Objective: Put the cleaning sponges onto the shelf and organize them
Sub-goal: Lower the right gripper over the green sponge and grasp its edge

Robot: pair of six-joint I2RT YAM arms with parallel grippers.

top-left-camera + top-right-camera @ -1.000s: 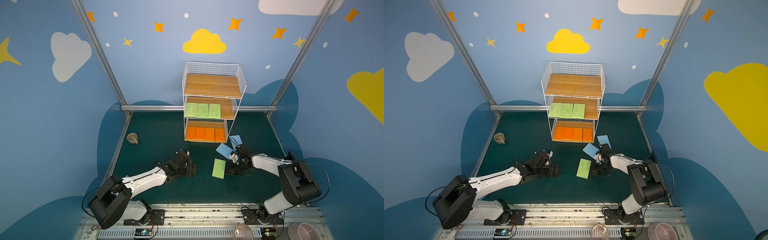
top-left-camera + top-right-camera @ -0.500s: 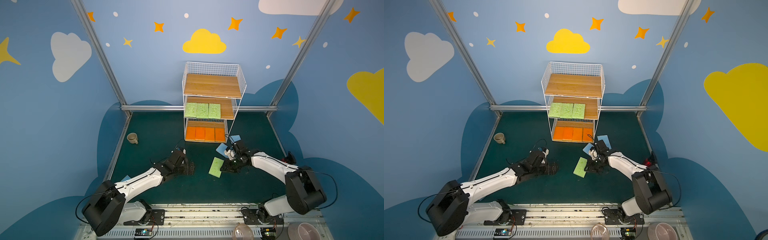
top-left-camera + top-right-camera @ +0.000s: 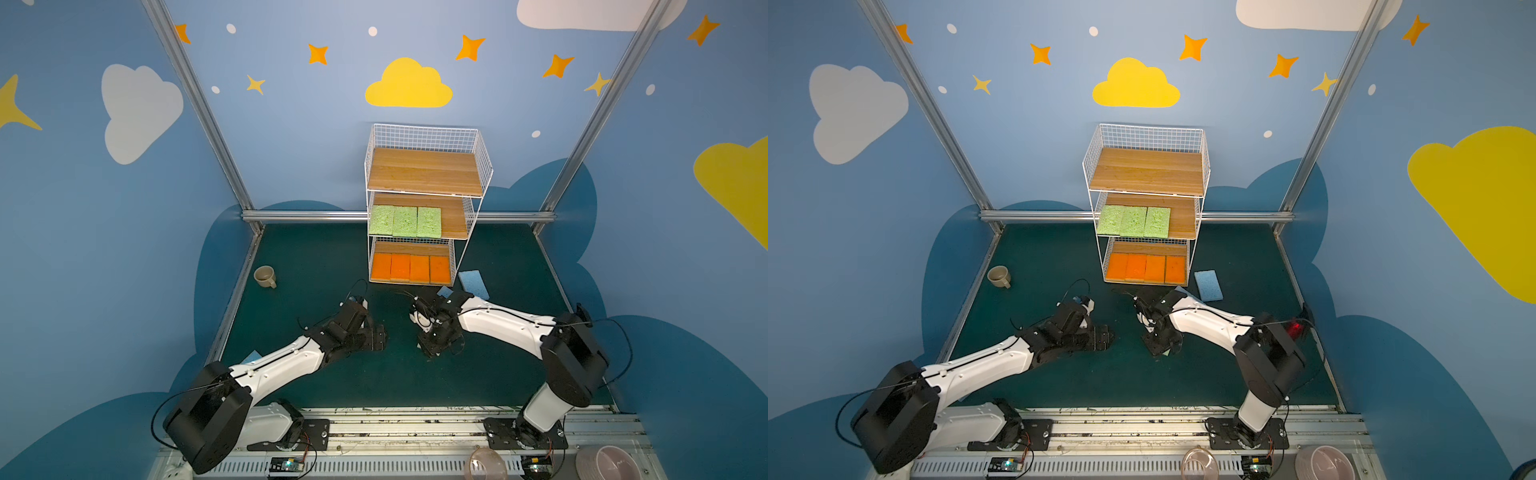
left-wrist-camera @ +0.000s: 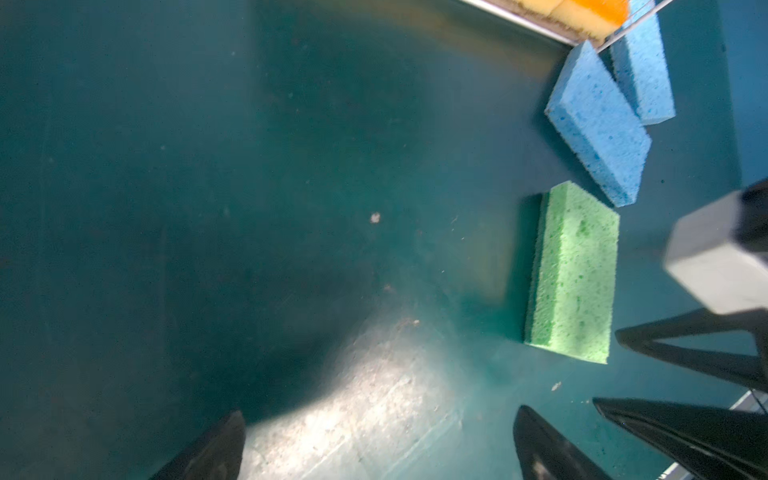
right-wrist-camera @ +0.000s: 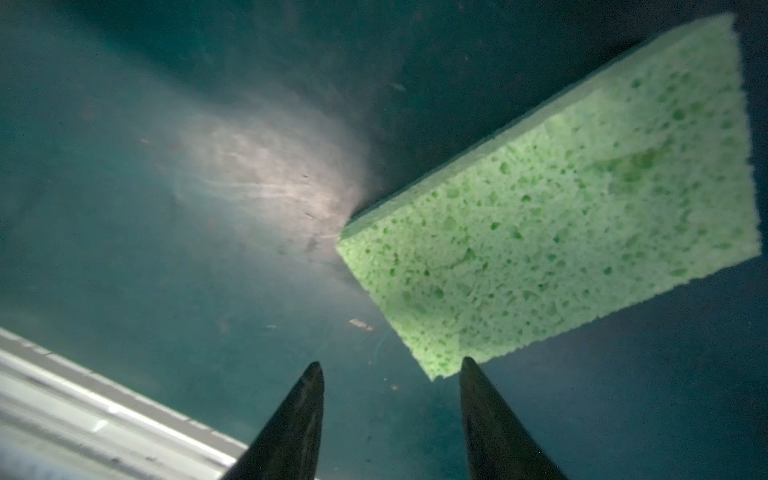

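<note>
The shelf (image 3: 424, 178) stands at the back with three green sponges (image 3: 405, 221) on its middle board and several orange ones (image 3: 410, 268) on the bottom board. A loose green sponge (image 5: 582, 208) lies flat on the floor, and in both top views my right gripper (image 3: 432, 345) covers it. That gripper (image 5: 390, 365) is open and empty, with the sponge's corner beside one fingertip. My left gripper (image 4: 380, 415) is open over bare floor, left of the green sponge (image 4: 573, 274). Two blue sponges (image 4: 598, 124) lie by the shelf's foot, one of them (image 3: 473, 284) in plain sight.
A beige mug (image 3: 264, 276) stands on the floor at the left. Another blue sponge (image 3: 251, 356) peeks out beside the left arm. A clear cup (image 3: 488, 463) and a pink bowl (image 3: 602, 463) sit past the front rail.
My right gripper has moved left from the blue sponges to above the green sponge, and its jaws have gone from shut to open. The left gripper has barely moved.
</note>
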